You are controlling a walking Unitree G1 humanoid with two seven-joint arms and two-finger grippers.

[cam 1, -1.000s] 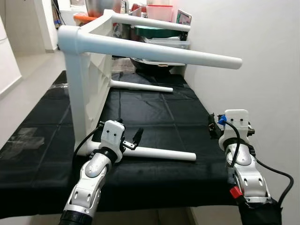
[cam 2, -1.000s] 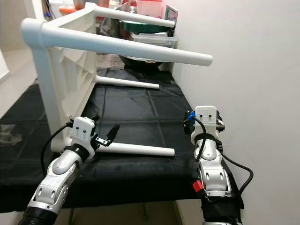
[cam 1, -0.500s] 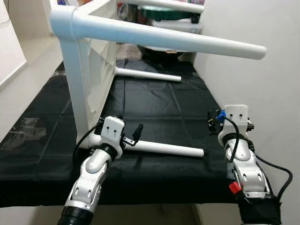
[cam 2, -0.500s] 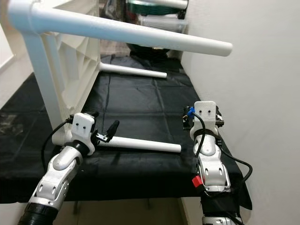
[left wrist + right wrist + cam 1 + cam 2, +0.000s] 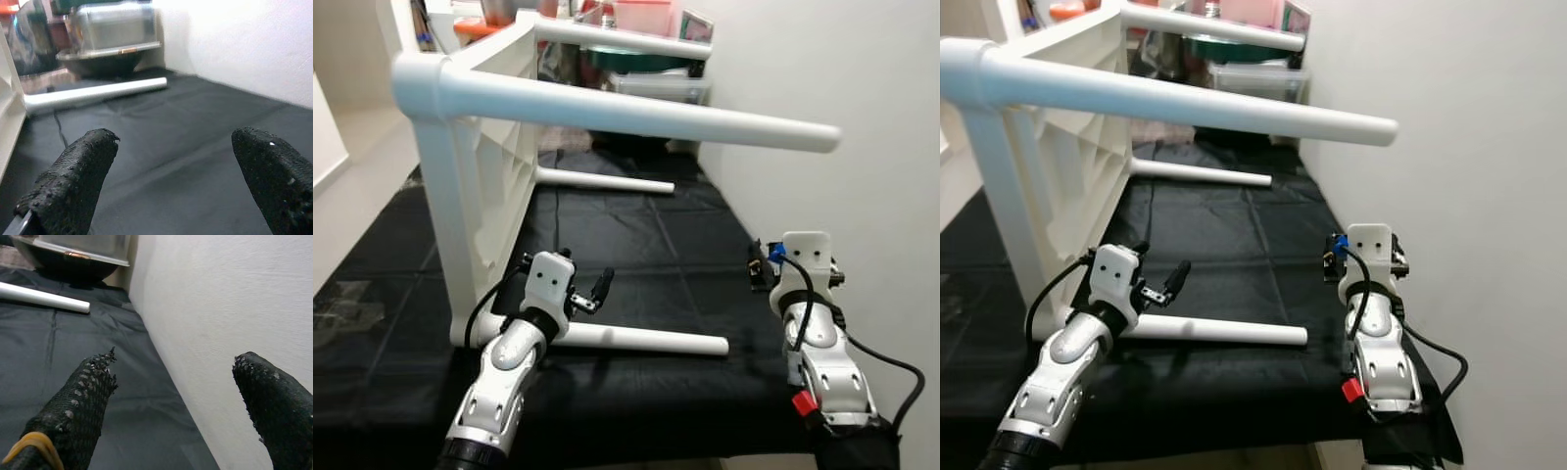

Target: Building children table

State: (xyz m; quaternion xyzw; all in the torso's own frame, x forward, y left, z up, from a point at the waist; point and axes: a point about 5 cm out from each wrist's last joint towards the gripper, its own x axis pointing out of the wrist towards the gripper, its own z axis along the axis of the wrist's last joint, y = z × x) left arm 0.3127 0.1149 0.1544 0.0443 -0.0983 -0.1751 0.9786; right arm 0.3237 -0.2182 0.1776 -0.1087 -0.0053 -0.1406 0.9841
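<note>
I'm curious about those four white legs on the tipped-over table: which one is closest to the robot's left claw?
The bottom front leg, lying on the black cloth just below the left gripper. The other three sit higher or farther back.

White children's table (image 5: 484,186) stands on its side on the black-covered surface (image 5: 636,245), four legs pointing sideways.

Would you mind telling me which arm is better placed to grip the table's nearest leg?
Probably the left. The left hand sits open just above the nearest leg of the white table. The right hand, also open, hovers by the wall, apart from every leg.
</note>
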